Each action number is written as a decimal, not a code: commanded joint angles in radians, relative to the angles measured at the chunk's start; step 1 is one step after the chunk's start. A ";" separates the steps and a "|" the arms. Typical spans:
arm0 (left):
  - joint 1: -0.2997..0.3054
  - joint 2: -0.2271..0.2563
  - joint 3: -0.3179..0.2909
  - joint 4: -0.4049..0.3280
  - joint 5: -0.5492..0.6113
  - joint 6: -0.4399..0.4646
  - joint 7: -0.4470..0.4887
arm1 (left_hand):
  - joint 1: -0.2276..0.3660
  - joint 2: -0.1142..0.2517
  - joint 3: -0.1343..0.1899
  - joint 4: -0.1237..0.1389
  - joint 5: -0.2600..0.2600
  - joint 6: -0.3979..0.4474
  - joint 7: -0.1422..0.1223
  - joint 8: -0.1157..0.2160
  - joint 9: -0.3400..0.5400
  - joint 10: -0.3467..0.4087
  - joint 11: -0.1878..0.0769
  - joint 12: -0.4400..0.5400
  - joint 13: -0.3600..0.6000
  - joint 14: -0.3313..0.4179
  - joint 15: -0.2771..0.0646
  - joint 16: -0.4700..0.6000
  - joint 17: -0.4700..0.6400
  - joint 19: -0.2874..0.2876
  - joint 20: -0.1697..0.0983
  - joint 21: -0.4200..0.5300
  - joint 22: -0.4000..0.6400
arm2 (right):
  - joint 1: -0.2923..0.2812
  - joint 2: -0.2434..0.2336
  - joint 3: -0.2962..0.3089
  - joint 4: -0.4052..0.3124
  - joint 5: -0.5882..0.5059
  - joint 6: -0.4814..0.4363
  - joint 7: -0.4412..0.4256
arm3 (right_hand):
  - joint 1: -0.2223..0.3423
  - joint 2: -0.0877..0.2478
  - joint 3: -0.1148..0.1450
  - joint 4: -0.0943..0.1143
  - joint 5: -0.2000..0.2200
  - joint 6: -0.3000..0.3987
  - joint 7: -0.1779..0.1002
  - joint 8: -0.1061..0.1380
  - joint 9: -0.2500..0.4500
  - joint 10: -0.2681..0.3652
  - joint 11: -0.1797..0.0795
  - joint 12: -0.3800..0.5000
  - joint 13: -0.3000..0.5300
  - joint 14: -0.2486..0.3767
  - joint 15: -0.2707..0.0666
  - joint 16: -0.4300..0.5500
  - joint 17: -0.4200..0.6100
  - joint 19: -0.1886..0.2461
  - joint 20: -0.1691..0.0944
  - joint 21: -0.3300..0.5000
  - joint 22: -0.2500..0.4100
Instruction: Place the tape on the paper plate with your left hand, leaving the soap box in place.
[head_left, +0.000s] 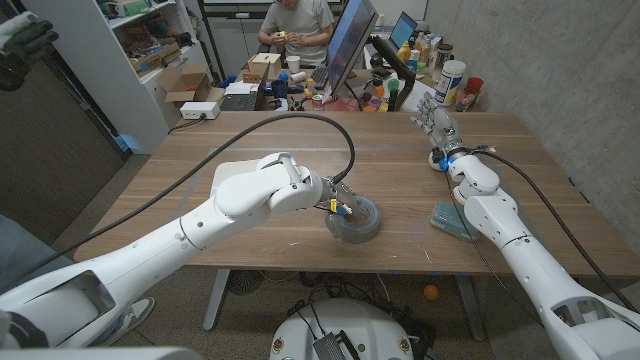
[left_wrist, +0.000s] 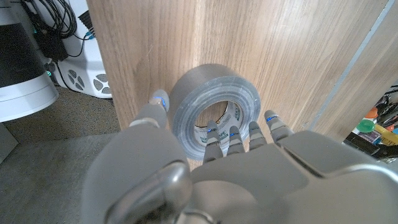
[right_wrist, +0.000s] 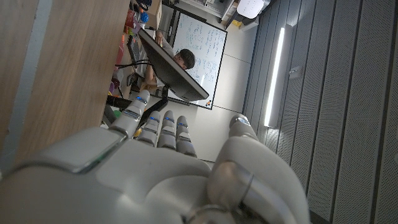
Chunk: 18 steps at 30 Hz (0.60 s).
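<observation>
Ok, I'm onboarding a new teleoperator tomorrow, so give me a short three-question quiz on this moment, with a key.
1. True or false: the left hand has already set the tape on the paper plate.
2. Which object lies beside the right forearm, near the table's front edge? A) teal soap box B) mug C) scissors
3. Fill in: in the left wrist view, some of the left hand's fingers reach into the roll's ______.

Key: 1 false; 2 A; 3 central hole.
</observation>
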 joint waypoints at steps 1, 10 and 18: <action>0.023 -0.024 0.019 0.043 0.004 0.039 0.032 | 0.007 0.009 0.000 -0.008 0.009 0.015 -0.001 0.011 0.000 0.011 0.003 0.008 0.004 0.014 0.002 0.005 0.002 0.009 -0.002 0.010 0.004 | -0.039 -0.005 0.019 -0.025 0.004 0.018 -0.014 | -0.010 -0.002 -0.002 0.000 0.004 -0.001 -0.002 0.000 0.002 -0.001 -0.001 0.002 0.006 -0.004 0.002 -0.003 0.003 -0.005 -0.002 -0.002 0.002; 0.003 -0.059 0.060 0.094 0.041 0.053 0.029 | 0.017 0.016 0.001 -0.012 0.008 0.076 -0.010 0.029 0.000 0.050 -0.013 0.023 0.002 0.030 -0.004 0.006 0.002 0.017 -0.001 0.010 0.003 | -0.073 0.003 0.045 -0.017 0.026 0.046 -0.020 | -0.011 -0.002 -0.003 0.000 0.004 0.000 -0.004 0.000 0.003 -0.002 -0.001 0.002 0.006 -0.004 0.002 -0.003 0.003 -0.005 -0.002 -0.001 0.002; 0.004 -0.108 0.082 0.134 0.078 0.108 0.028 | 0.157 0.049 0.011 -0.032 0.001 0.336 -0.035 0.068 0.002 0.409 -0.107 0.124 -0.004 0.375 -0.115 0.069 -0.001 0.290 -0.028 0.075 0.004 | -0.096 0.008 0.063 -0.014 0.037 0.067 -0.023 | -0.012 -0.002 -0.004 0.000 0.004 -0.001 -0.005 0.001 0.003 -0.001 -0.001 0.002 0.006 -0.005 0.002 -0.003 0.003 -0.005 -0.003 -0.001 0.002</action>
